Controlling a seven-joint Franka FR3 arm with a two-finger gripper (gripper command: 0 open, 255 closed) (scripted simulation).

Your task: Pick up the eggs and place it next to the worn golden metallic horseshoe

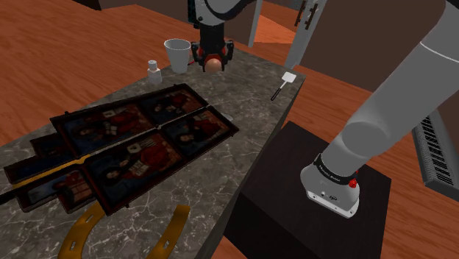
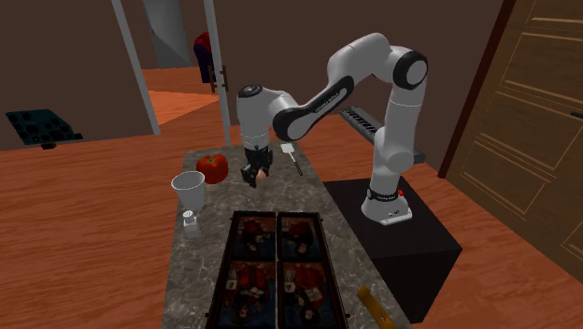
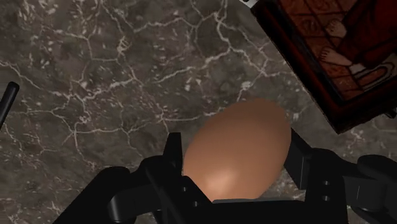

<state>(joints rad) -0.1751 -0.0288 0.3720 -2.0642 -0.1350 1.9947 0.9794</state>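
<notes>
Operator: Egg first. Where is it, and what has hold of it?

Arm: It's between my fingers. My gripper [image 1: 212,62] is closed on the brown egg [image 3: 238,147], one finger pressing each side. The egg hangs off the surface, above the marble counter [image 1: 246,110] and near the white cup [image 1: 177,54].

Operator: And the horseshoe?

Arm: The golden horseshoe [image 1: 82,231] lies at the counter's other end, at the shoulder view's lower edge, well apart from me. The dark-framed painted panels [image 1: 140,140] lie between us.

Operator: How do you do this step well?

Arm: I judge the carry is the step in hand. I'd hold enough height to pass over the panels' frame, and I'd travel smoothly without changing the grip. An egg is round and smooth, so it could slip if I loosen and might crack if I squeeze. I'd come down onto bare marble just beside the horseshoe, not on it. I'd let the egg touch before opening, and open slowly, since it may roll.
</notes>
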